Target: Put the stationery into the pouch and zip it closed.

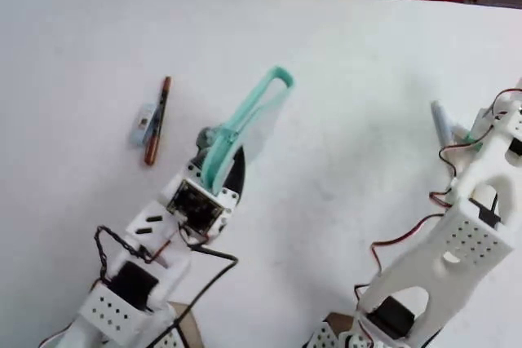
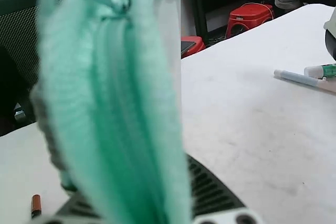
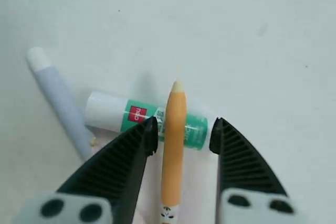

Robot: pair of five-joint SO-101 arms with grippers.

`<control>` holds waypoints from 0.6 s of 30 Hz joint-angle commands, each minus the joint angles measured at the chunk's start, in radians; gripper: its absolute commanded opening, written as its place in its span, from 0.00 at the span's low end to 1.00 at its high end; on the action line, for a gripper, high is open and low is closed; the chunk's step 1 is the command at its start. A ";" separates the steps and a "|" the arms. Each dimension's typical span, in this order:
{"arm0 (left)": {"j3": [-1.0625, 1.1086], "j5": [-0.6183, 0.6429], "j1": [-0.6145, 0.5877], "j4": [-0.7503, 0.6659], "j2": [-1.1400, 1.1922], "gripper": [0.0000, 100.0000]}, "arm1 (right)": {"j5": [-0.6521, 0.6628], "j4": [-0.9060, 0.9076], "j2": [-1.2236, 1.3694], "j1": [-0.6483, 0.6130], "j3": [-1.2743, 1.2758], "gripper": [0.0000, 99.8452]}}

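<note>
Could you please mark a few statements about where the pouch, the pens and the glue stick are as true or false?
1. The left gripper holds the green pouch. True.
2. The right gripper is shut on the glue stick. False: it is open, with its jaws on either side of the orange pen.
3. A brown pen lies on the table. True.
4. The blue pen is inside the pouch. False: it lies on the table beside the glue stick.
</note>
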 commanded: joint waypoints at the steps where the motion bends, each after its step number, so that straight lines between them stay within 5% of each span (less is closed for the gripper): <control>1: -0.012 -0.008 0.004 -0.031 -0.007 0.02 | 0.009 0.036 0.025 -0.008 -0.112 0.17; 18: -0.012 -0.008 0.004 -0.031 -0.007 0.02 | 0.009 0.248 0.182 -0.013 -0.420 0.07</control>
